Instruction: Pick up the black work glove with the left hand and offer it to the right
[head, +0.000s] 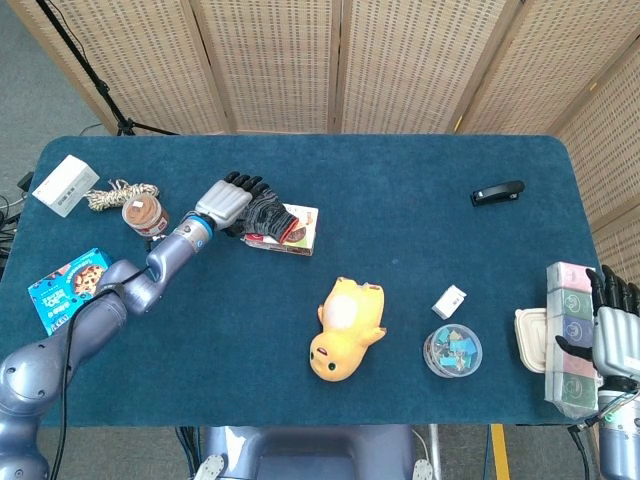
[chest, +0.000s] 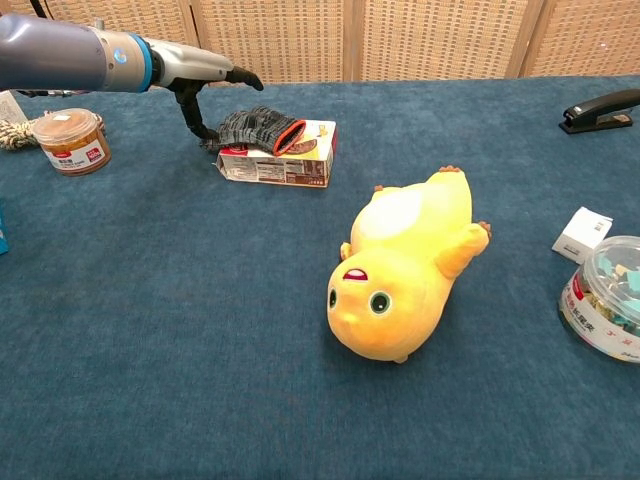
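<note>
Since the black work glove (head: 268, 216) lies untouched on top of a small flat carton (head: 296, 233), toward the far left of the blue table (head: 420, 200), still the approach step, with no grasp made. Cuff with its orange rim pointing toward the table's middle, knitted fingers toward the left hand (head: 228, 200). That hand right beside the glove's finger end, fingers spread and reaching over it, thumb (chest: 192, 112) dropped toward the cloth next to the carton's corner; holding nothing, and from the chest view apparently not yet in contact, though the head view cannot settle that. Next move, by judgement: lower and close around the bunched knit without dragging the light carton along, then lift and carry across toward the other side. Right hand (head: 612, 335) far off at the near right edge, fingers straight and apart, empty, just beside a stack of pastel boxes (head: 565, 335). Between the two, a yellow plush duck (head: 345, 327), a clear tub of clips (head: 452, 350) and a small white box (head: 449, 300); a brown-lidded jar (head: 147, 214) close to the left arm, worth avoiding on the lift.
</note>
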